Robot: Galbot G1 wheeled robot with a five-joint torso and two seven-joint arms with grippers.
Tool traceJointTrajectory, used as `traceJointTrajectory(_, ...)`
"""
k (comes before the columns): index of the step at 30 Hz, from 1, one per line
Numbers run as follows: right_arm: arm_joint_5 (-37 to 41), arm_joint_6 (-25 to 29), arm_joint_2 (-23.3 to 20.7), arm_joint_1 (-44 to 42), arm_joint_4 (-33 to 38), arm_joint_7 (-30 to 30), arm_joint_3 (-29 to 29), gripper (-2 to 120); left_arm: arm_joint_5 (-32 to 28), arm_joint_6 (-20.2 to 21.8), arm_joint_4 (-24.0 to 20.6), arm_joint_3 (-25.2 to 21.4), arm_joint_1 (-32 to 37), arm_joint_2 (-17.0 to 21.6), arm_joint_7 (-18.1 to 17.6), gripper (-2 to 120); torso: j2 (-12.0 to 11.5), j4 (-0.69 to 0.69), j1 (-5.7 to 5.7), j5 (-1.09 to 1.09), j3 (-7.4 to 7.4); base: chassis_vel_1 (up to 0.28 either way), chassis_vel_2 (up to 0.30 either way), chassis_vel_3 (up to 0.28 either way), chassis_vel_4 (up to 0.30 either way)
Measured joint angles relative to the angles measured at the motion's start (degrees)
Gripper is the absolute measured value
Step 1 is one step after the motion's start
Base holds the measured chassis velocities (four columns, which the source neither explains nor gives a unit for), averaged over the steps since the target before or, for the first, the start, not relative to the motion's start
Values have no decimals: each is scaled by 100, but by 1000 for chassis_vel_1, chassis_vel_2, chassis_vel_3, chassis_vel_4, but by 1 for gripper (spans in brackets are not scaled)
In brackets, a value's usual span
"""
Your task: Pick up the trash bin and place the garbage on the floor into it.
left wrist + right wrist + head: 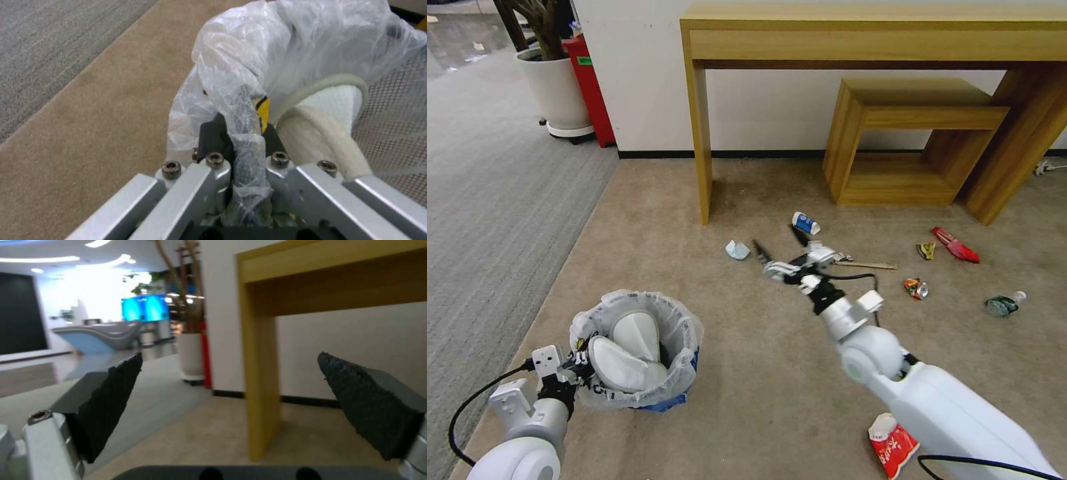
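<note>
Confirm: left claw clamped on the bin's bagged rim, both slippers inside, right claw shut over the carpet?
Wrong on one point: the right claw is open, its black pads spread wide in the right wrist view. The rest holds: left claw is clamped on the trash bin at its bagged rim, both slippers inside.

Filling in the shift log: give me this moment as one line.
left gripper: shut on trash bin rim | in bin: two slippers | right gripper: open, empty, above floor | crumpled paper, cup: on floor

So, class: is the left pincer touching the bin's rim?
Touching. The left wrist view shows the left pincer shut on the bag-covered rim of the bin.
</note>
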Motion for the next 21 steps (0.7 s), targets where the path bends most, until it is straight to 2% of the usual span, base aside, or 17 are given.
traceJointTrajectory(2,15,-38,-10,-72,10,80,280,100,23,-2,8,1,-2,15,18,3,0,1,0,0,0,0,0,0,0)
traceJointTrajectory(11,176,-356,-101,-424,156,418,778,100,51,-19,13,-4,6,38,54,3,0,0,0,0,0,0,0,0,0)
traceJointTrajectory(21,1270,-1017,-119,-1014,348,1238,1219,100,101,-65,77,1,30,41,77,3,0,0,0,-1,0,0,0,0,0)
